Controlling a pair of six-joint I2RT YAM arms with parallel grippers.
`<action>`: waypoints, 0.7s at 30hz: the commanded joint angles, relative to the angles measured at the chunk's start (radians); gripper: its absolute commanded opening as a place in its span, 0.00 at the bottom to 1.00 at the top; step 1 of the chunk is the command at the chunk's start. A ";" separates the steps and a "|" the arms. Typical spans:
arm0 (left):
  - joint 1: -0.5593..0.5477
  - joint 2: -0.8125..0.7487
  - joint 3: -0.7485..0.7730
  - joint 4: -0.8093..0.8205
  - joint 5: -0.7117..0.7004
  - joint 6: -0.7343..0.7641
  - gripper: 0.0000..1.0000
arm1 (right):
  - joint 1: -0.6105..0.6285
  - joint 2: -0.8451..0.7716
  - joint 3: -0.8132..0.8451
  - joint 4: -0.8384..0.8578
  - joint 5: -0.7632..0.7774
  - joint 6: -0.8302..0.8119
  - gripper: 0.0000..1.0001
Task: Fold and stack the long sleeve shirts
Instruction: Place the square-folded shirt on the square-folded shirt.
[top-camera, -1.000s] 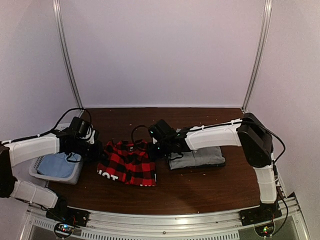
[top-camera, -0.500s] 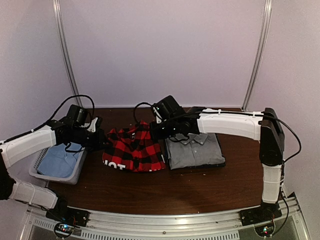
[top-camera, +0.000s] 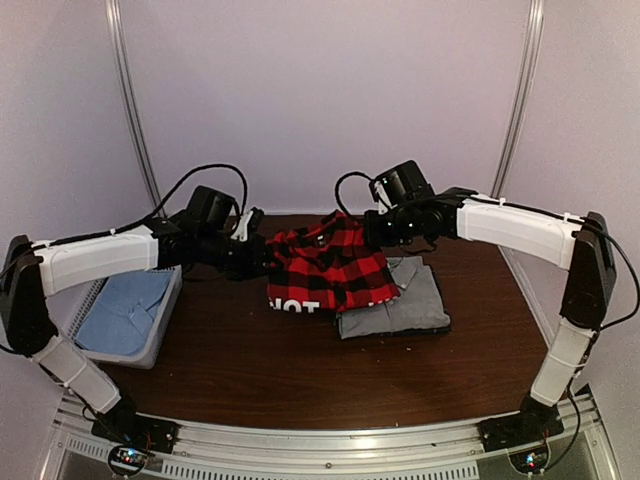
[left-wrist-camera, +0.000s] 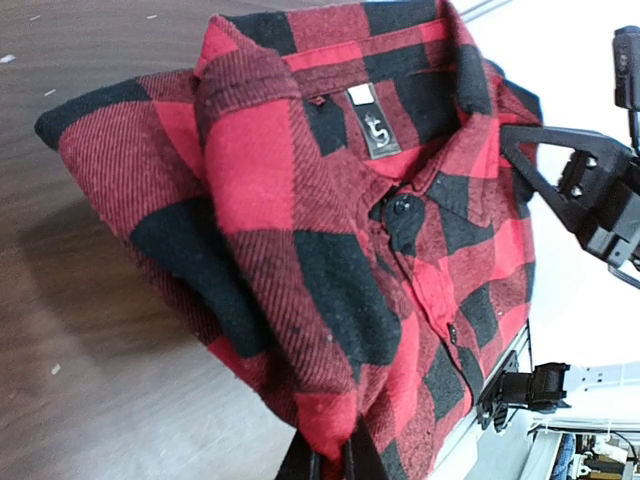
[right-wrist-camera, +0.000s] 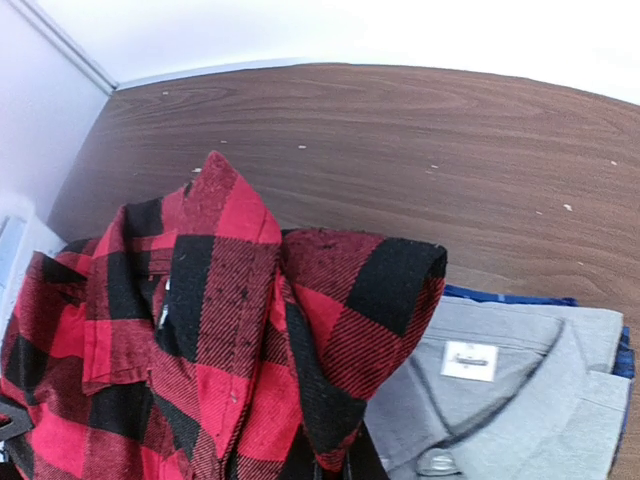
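**Clerk:** Item one, left hand (top-camera: 252, 257): jaws sitting almost closed, pinching one edge of the folded red-and-black flannel shirt (top-camera: 325, 270). What is it risking?

**Checker:** It is biting only a thin margin of cloth while the weight is hanging below. The fabric could be creeping out of the pinch as the arm is travelling

**Clerk:** Item two, right hand (top-camera: 373, 228): likewise clamping narrow on the opposite edge, up by the collar

**Checker:** The bundle is sagging between the two pinches. If the hands are moving unevenly or spreading apart, the tucked layers could be falling open and undoing the fold

**Clerk:** Item three, flannel shirt: hanging raised between the hands, its right part overlapping the left side of the grey shirt (top-camera: 415, 305) in the top view. The lettered band is riding lowest. Whether it is touching the desk (top-camera: 300, 375) I cannot tell

**Checker:** A low hem could be dragging across the grey collar, rucking it or pushing the shirt askew

**Clerk:** Item four, grey shirt: lying folded on the desk, right of centre

**Checker:** The flannel is covering only part of it. Released here, it could be landing off-centre and sliding off the stack

**Clerk:** Item five, basket (top-camera: 150, 350): sitting at the left edge, holding blue cloth (top-camera: 125, 310), well apart

**Checker:** It is posing no hazard, in my judgement
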 joint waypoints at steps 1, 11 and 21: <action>-0.074 0.114 0.135 0.135 -0.025 -0.051 0.00 | -0.091 -0.079 -0.090 0.017 0.029 -0.032 0.00; -0.166 0.368 0.332 0.184 -0.026 -0.089 0.00 | -0.259 -0.168 -0.237 0.034 -0.032 -0.071 0.00; -0.204 0.470 0.399 0.198 -0.018 -0.111 0.00 | -0.337 -0.170 -0.302 0.048 -0.059 -0.093 0.00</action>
